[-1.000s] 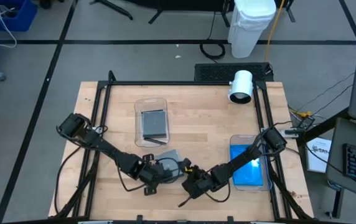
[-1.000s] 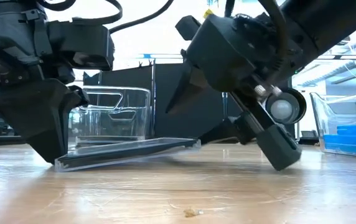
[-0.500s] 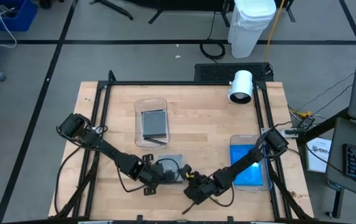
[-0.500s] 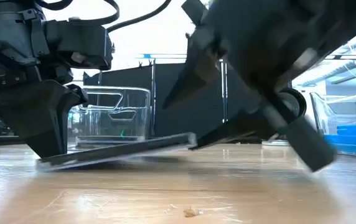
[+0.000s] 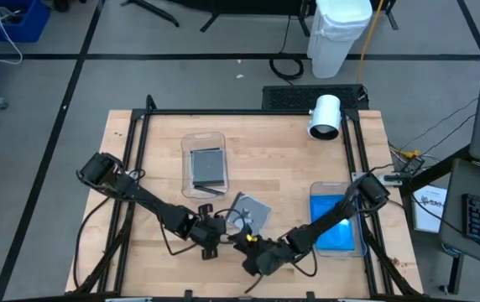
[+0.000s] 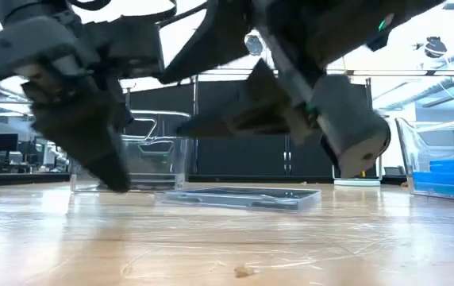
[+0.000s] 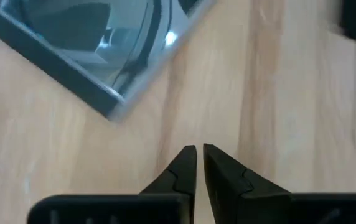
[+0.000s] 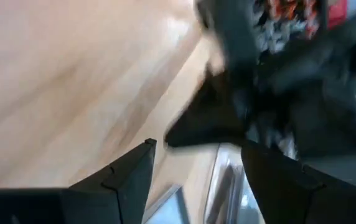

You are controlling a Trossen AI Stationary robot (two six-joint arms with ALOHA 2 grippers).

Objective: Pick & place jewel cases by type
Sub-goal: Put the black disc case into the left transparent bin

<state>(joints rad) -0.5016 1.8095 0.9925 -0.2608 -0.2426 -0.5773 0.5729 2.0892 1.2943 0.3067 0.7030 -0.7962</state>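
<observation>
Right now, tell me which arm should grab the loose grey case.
Left, probably. The grey case lies flat just ahead of its shut jaws, and the tub holding grey cases is on that side. The right arm has open jaws, but the left arm crowds them.

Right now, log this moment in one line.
grey jewel case: flat on table, free | left gripper: shut, beside it | right gripper: open, near

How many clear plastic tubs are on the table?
2. One tub stands at the table's back left-centre, holding a grey jewel case. The other tub stands at the right edge, holding blue jewel cases, their number unclear.
</observation>
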